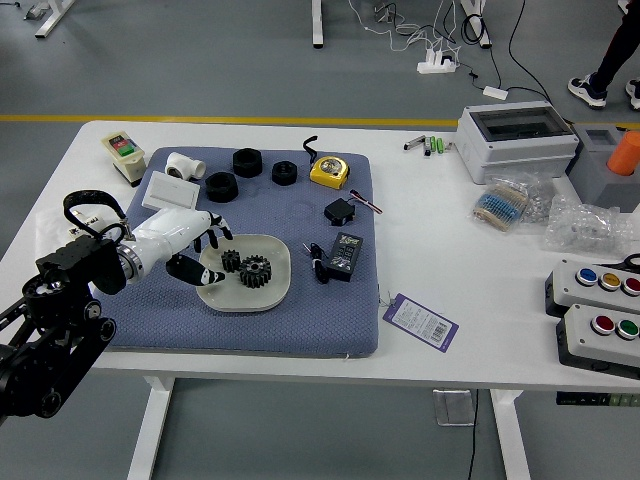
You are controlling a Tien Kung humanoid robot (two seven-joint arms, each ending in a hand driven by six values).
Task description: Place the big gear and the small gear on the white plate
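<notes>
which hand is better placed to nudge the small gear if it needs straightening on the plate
The left. The left hand is open right beside the small gear, at the white plate's left edge, while the right hand is out of view.

The counter (440, 355) is white, the mat (300, 335) blue-grey, the gears (255, 271) black, the tape measure (330, 171) yellow and black, the tag (421, 322) purple and white.

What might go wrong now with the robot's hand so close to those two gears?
The left hand is right beside the small gear, so a finger might bump it as the hand leaves. The small gear sits close to the big gear, so a bump might push both. The thumb reaches over the white plate's edge, so it might catch and tip the plate.
</notes>
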